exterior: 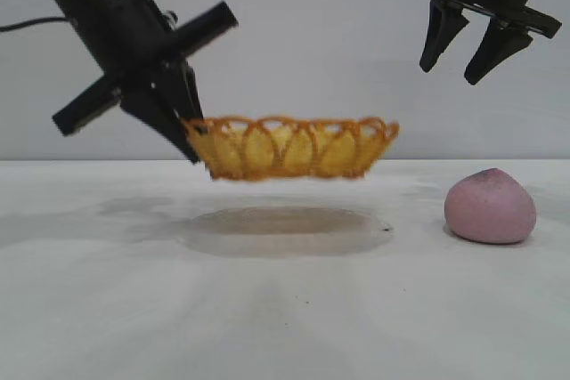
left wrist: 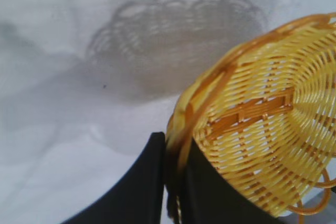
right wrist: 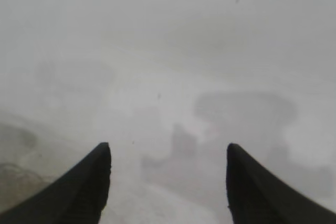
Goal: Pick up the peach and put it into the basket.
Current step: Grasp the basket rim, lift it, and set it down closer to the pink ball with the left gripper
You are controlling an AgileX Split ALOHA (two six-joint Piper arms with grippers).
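Exterior view: left gripper [exterior: 183, 135] clamped on the basket [exterior: 289, 149] rim, holding it off the table [exterior: 285, 309]. Right gripper [exterior: 468, 51] hangs open and empty, high above the peach [exterior: 490, 206], which sits untouched well to the basket's right. Peach pickup looks not yet begun; next, left sets the basket down and opens.

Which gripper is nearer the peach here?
Right. The right gripper hangs open above the peach, slightly to its left. The left gripper is far across the table, shut on the lifted basket.
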